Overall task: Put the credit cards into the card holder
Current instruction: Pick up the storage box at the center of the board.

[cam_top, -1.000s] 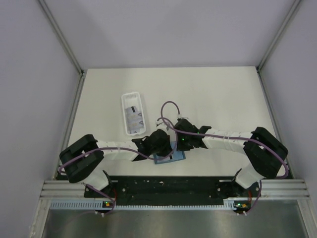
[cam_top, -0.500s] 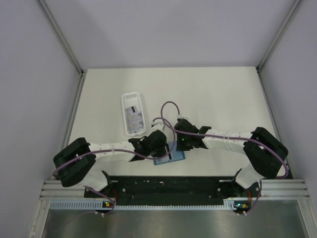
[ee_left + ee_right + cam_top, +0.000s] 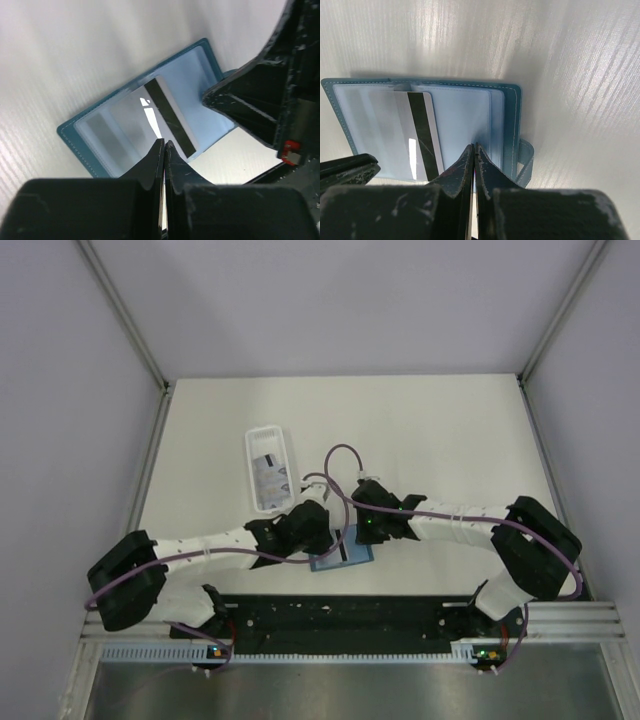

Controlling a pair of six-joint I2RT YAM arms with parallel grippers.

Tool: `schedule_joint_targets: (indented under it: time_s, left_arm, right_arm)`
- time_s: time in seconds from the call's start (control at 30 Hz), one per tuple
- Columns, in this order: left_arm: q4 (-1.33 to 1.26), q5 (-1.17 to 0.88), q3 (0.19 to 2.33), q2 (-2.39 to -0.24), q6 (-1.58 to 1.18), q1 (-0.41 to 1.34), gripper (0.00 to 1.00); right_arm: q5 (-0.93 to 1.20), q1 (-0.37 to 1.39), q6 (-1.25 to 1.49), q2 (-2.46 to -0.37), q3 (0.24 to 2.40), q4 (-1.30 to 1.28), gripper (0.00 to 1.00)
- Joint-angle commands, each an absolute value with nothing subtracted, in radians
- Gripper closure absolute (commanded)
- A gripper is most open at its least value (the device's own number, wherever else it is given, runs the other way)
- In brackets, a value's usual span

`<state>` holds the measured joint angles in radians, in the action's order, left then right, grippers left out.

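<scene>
The teal card holder (image 3: pixel 345 556) lies open on the table between both grippers, light blue inside (image 3: pixel 462 120), snap tab (image 3: pixel 525 159) at its right edge. One pale credit card (image 3: pixel 165 112) with a dark stripe sits in its clear left pocket (image 3: pixel 420 132). My left gripper (image 3: pixel 164 144) is shut and empty, its tips over the card's near edge. My right gripper (image 3: pixel 473 146) is shut too, tips down on the holder's light blue right half. More credit cards (image 3: pixel 270 474) lie in the white tray.
The long white tray (image 3: pixel 251 455) stands on the table to the back left of the holder. Grey walls with metal rails enclose the table on three sides. The arms' black base rail (image 3: pixel 340 615) runs along the near edge.
The left arm's elbow has swung out to the left and its gripper has drawn slightly left off the holder, showing more of the card. The right arm and holder have stayed put.
</scene>
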<state>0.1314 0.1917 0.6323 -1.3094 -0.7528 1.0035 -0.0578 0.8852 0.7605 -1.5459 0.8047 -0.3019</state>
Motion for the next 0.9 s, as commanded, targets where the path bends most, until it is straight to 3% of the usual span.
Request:
schedule_joint_targets:
  time_s: [0.0, 0.53, 0.87]
  left_arm:
    - [0.012, 0.140, 0.673, -1.311, -0.703, 1.005, 1.00]
    - [-0.153, 0.074, 0.703, -1.526, -0.716, 1.005, 1.00]
    - [-0.005, 0.107, 0.787, -1.646, -0.710, 1.005, 1.00]
  right_arm:
    - [-0.071, 0.879, 0.750, -1.563, 0.779, -0.321, 1.00]
    - [-0.066, 0.879, 0.752, -1.571, 0.775, -0.316, 1.00]
    - [-0.066, 0.879, 0.755, -1.574, 0.778, -0.316, 1.00]
